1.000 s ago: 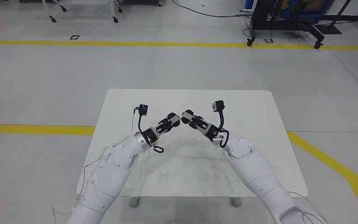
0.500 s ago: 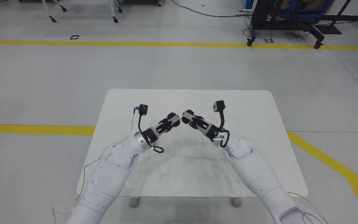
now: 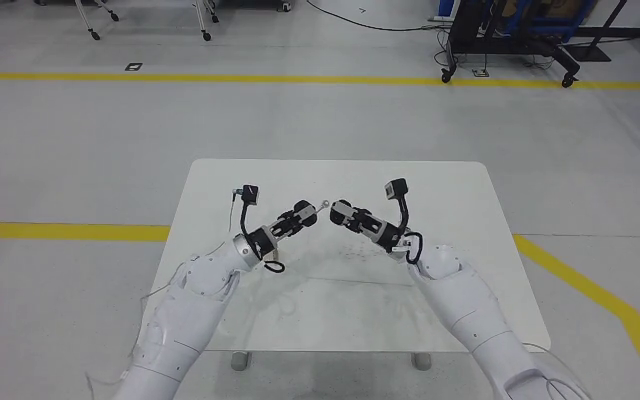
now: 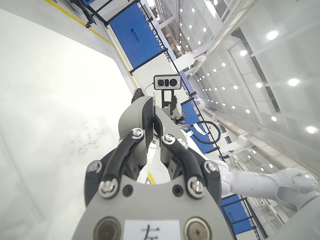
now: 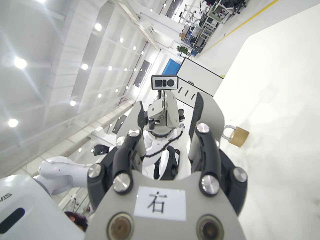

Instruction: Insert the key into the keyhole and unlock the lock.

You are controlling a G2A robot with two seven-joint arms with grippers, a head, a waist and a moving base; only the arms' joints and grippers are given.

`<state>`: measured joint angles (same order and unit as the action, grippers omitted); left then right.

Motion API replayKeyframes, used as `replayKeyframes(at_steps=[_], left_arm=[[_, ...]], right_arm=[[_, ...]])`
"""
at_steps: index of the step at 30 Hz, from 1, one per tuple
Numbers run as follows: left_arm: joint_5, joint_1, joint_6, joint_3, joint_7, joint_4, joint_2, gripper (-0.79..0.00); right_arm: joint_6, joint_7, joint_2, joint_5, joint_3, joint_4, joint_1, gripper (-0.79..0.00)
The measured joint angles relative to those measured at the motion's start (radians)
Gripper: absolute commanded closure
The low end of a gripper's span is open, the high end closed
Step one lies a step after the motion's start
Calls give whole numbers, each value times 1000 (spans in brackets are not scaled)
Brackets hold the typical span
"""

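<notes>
Top view, surface and room: I saw a white desk (image 3: 440, 200) with rounded corners standing on a pale grey floor (image 3: 120, 130). Yellow lines (image 3: 300, 77) ran across the floor beyond the desk and beside it, and a black cart (image 3: 510, 40) stood at the far right.
Top view, arms: both arms met over the middle of the desk. The left tool (image 3: 306, 211) and the right tool (image 3: 340, 210) faced each other tip to tip, close but apart.
Left wrist view, room: I saw the bare desk top, blue panels (image 4: 135, 38) behind it, and rows of ceiling lights (image 4: 272, 35).
Left wrist view, key: the left tool was pressed together on the key (image 4: 153, 102), a thin metal blade pinched between the dark pads. Its long axis ran in line with the fingers. The free end stuck out past the fingertips toward the right tool opposite.
Right wrist view, room: I saw the desk corner, a white cabinet (image 5: 197, 81) past it, and racks of equipment farther back.
Right wrist view, tool: the right tool's fingers were spread wide and held nothing.
Right wrist view, padlock: the padlock (image 5: 238, 136) lay flat on the desk just beside one of the right tool's fingers. Its silvery shackle was turned toward that finger and its brass body pointed away from it.
</notes>
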<state>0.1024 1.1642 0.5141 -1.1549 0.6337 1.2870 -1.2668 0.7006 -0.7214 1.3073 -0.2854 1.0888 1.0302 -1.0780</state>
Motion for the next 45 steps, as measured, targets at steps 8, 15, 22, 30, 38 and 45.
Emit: replayKeyframes(at_steps=[8,15,22,30,38,45], left_arm=[[-3,-8,5,5,49,-11,4,0],[-8,-12,5,20,62,-13,5,0],[-6,-16,7,30,72,-16,6,0],[-6,-18,11,31,69,-18,8,0],[-16,-18,16,25,33,-17,10,0],[-24,-16,19,23,0,-16,10,-785]], right_arm=[[19,-43,-1,-42,-1,-7,-2,-296],[13,-66,-2,-58,-3,-19,7,-246],[8,-71,1,-61,-17,-21,11,-215],[7,-81,2,-64,-24,-26,13,0],[14,-104,0,-91,-24,-16,3,0],[29,-81,-2,-123,-8,-6,-12,0]])
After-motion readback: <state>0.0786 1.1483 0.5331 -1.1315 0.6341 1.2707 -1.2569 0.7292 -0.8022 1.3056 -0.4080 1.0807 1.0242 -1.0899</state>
